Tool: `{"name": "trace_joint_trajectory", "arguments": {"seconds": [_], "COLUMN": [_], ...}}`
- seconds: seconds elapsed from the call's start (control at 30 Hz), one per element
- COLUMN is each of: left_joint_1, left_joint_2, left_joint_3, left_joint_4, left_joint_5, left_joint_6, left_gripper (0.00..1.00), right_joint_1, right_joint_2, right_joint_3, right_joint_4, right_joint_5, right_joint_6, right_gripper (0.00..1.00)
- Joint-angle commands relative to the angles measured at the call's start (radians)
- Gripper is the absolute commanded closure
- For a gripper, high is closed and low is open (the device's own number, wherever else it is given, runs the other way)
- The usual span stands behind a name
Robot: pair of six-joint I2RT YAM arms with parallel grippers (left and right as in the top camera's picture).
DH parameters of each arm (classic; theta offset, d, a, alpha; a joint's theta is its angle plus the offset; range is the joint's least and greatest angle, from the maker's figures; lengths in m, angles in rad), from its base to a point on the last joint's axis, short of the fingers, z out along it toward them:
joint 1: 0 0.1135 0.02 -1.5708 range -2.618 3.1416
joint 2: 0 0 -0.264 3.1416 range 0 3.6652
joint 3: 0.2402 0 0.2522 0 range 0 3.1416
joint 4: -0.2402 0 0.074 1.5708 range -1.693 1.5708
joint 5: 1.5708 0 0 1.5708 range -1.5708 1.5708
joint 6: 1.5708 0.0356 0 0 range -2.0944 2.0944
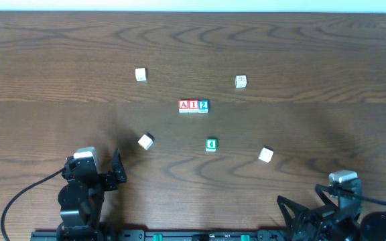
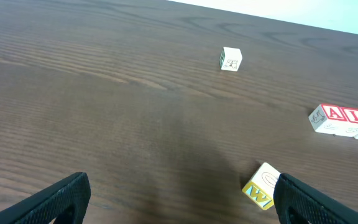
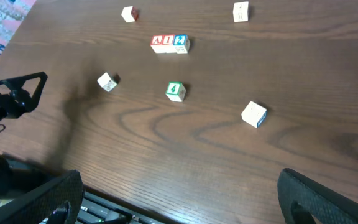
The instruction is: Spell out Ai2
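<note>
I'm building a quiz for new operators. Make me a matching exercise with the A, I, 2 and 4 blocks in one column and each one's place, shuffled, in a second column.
1. A block
2. I block
3. 2 block
4. 4 block

a. middle of the row
b. alone, nearer the arms than the row
c. right end of the row
d. left end of the row

Pairs: 1-d, 2-a, 3-c, 4-b

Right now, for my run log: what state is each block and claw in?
AI2 row: three blocks touching, faces up.
Green 4 block: loose, face up.
W block: loose, skewed.
Far-left block: loose.
Far-right block: loose.
Near-right block: loose.
Left claw: open, empty.
Right claw: open, empty.
</note>
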Motion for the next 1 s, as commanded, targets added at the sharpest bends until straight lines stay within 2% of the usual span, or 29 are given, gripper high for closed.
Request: {"name": "trace_joint_trajectory", "arguments": {"seconds": [0.0,0.4,0.53,0.63,0.77,0.87,0.97], "left_joint_1": [0.001,0.001,0.001,0.001,0.001,0.001,0.001], "left_joint_2": [-0.008,-0.008,-0.008,-0.008,-0.008,-0.008,-0.008], "left_joint_3": [-0.019,-0.019,-0.019,-0.019,-0.019,-0.019,-0.019], "left_joint_4": [0.003,0.003,0.003,0.003,0.003,0.003,0.003], "left_joint_5": [0.014,0.014,0.014,0.014,0.014,0.014,0.014], "left_joint_6": [0.022,0.022,0.022,0.022,0.022,0.022,0.022], "left_gripper": [0.05,0.04,0.05,0.05,0.05,0.05,0.05], "right_joint_1": [0.012,0.012,0.011,-0.054,-0.212,-0.274,-0.321], "right_joint_2": [-0.003,-0.003,-0.009,-0.061,-0.187,-0.262,-0.317], "right_joint_3": [0.000,0.000,-0.021,-0.121,-0.341,-0.489,-0.593], "right_joint_4": [0.000,-0.024,0.066,0.216,0.382,0.474,0.491], "right_joint_5": [0.007,0.010,0.143,0.147,0.047,0.040,0.052], "right_joint_6": [0.010,-0.016,-0.041,-0.229,-0.444,-0.504,-0.520], "right_gripper": [0.01,0.01,0.01,0.01,0.01,0.01,0.01]}}
